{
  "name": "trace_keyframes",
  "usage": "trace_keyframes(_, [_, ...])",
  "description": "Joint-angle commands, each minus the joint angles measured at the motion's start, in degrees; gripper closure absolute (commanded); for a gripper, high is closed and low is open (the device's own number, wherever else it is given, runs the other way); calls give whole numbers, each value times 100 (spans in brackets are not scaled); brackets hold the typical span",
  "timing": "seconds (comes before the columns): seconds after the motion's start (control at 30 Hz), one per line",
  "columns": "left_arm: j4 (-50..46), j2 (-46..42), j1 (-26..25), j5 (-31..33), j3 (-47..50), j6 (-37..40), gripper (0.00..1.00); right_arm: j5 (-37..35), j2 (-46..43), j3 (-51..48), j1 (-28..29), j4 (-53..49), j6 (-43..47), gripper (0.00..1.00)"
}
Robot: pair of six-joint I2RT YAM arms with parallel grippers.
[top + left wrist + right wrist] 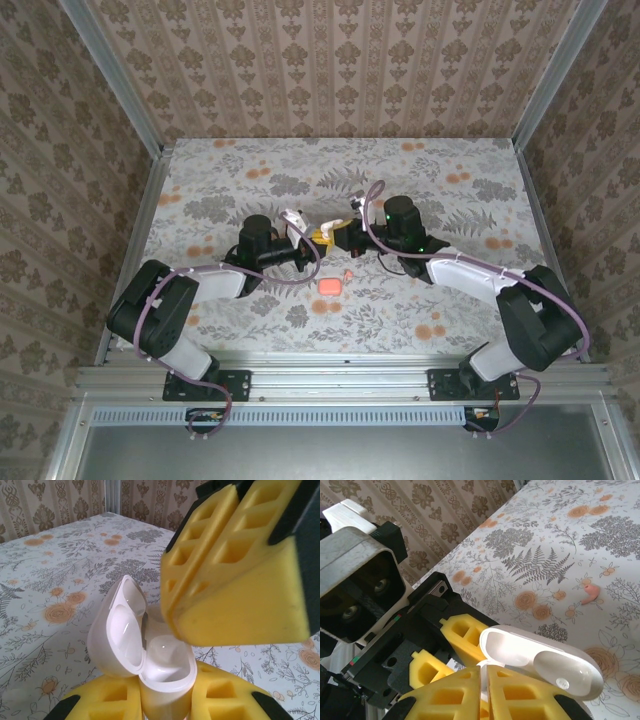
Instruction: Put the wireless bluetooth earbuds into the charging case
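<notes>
Left gripper [164, 706] grips the open charging case [167, 667] — right gripper [169, 600] shut, crowding its rim.

charging case [165, 662]: white plastic, smooth, glossy | earbud [590, 594]: coral-pink plastic, smooth | right pincer [483, 680]: yellow pads, matt, moulded with pockets; black housing, matt plastic | surface [620, 540]: matt floral-print covering | frame rail [340, 380]: bare brushed metal
</notes>
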State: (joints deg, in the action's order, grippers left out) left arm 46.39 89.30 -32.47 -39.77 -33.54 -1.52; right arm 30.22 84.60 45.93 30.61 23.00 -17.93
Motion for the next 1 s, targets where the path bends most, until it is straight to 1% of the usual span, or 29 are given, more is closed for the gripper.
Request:
trace_keyframes(0.0, [-38,-8,54,69,-166,90,93,-69,-294,-59,-50,-334,38,86])
trace_keyframes(0.1, [-44,-42,145,185,-117,-71,92,-95,-386,50,-123,-687,-91,81])
trace_keyframes(0.23, [-439,-299,329,570,-31,-71,92,-188,-409,478,-202,-1618,-185,76])
trace_keyframes(0.3, [-678,-508,406,945,55,-85,93,-374,-370,785,-204,-2176,-168,75])
trace_keyframes(0.4, [-1334,-870,530,1505,88,-13,93,-730,-121,1362,-212,-2969,-160,70])
trace_keyframes(0.43, [-1546,-981,568,1742,72,15,93,-883,25,1594,-213,-3231,-181,68])
trace_keyframes(0.5, [-1842,-1141,681,1867,34,55,93,-1162,403,2085,-213,-3695,-249,64])
trace_keyframes(0.57, [-2156,-1243,863,2127,-36,-14,93,-1552,911,2637,-213,-4150,-401,59])
trace_keyframes(0.63, [-2361,-1266,970,2160,-128,-67,93,-1840,1403,3132,-211,-4389,-638,56])
trace_keyframes(0.77, [-2784,-1266,1126,2411,-317,-141,93,-2306,2443,4076,-213,-4742,-1121,55])
trace_keyframes(0.97, [-3109,-1275,1318,2415,-438,-100,93,-2457,3798,5235,-212,-4927,-1324,56])
